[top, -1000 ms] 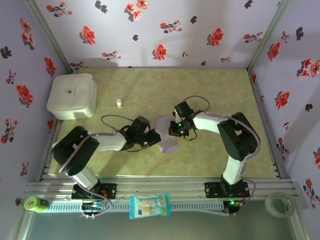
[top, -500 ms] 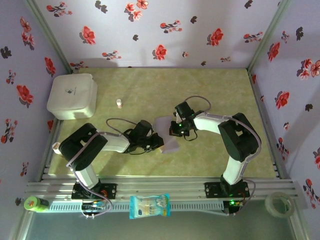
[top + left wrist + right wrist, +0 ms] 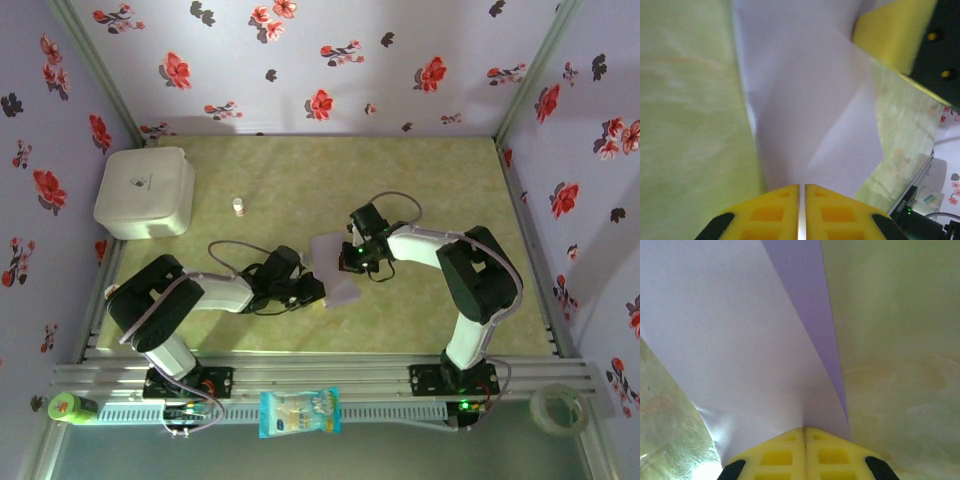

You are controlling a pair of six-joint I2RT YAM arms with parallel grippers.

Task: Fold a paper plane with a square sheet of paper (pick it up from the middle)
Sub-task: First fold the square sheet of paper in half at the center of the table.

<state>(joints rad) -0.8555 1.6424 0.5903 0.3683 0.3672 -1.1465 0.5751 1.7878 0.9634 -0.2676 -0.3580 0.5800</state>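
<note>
The paper [image 3: 335, 278] is seen at the middle of the bench [image 3: 430, 190], pinched at one edge by right hand [image 3: 804, 435], clamped tight, with left hand slightly open at the opposite edge; its edges are partly covered from above, creases blurred.

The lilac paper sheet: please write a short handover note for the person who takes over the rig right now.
Left gripper: slightly open at one edge of the sheet of paper.
Right gripper: shut on the same sheet, from the opposite side.
Sheet: between the two arms, over the middle of the table.
Done: gripped by the right gripper only; some creases show.
Left: the remaining folds; it is not yet a finished plane.
</note>
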